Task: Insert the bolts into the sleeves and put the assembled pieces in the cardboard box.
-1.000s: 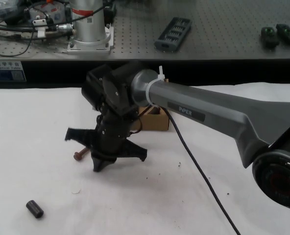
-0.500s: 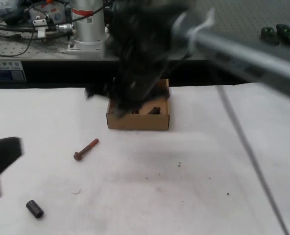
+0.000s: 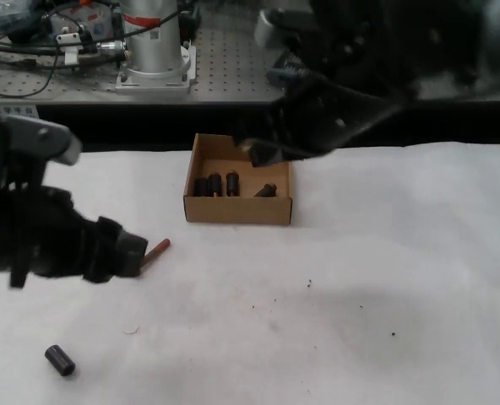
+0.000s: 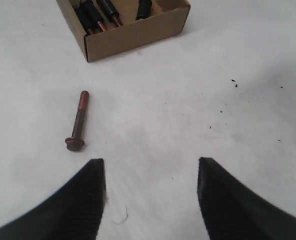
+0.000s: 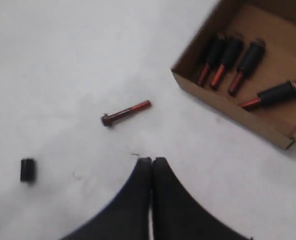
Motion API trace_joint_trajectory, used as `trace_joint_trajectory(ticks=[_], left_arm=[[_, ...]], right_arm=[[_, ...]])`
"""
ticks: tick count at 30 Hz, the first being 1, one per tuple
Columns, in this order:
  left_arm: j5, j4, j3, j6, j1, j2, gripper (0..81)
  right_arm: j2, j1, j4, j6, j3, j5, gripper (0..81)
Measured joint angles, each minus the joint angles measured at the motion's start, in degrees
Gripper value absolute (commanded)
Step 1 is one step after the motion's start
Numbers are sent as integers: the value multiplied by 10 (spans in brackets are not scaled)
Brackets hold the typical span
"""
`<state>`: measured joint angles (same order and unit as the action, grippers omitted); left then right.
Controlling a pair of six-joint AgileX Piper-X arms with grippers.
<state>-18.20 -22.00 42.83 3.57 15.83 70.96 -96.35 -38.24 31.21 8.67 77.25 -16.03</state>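
Note:
A copper bolt (image 3: 155, 251) (image 4: 77, 121) (image 5: 125, 113) lies loose on the white cloth, in front and to the left of the cardboard box (image 3: 237, 208) (image 4: 133, 35) (image 5: 228, 107). Several bolts in black sleeves (image 5: 231, 55) lie inside the box. A lone black sleeve (image 3: 60, 360) (image 5: 28, 170) rests near the front left. My left gripper (image 4: 149, 165) hovers open just short of the bolt's head, nothing between its fingers. The left arm (image 3: 56, 240) covers the bolt's head in the high view. My right gripper (image 5: 152, 161) is shut and empty, held high above the cloth; its arm (image 3: 334, 114) hangs over the box's back edge.
Behind the cloth runs a perforated metal bench (image 3: 233, 59) with a metal post (image 3: 153, 42), cables and small black parts. Bare cloth lies to the right and front of the box, with a few dark specks (image 4: 233, 82).
The right arm lifted off the spot by the bolt and swung up and back over the box. The left arm came in from the left to the bolt. Bolt and sleeve stayed put.

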Motion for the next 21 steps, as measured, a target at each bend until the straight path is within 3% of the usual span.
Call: trace_joint_trajectory(ticks=[3,9,21], left_arm=[[0,0,56,20,0,81,411],[9,0,99,30,0,156,411],[67,-91,242,77,0,303,414]], right_arm=[[73,0,-113,-10,-129,-23,1],[120,0,-160,7,-252,-36,1],[220,0,-172,42,-338,-94,1]])
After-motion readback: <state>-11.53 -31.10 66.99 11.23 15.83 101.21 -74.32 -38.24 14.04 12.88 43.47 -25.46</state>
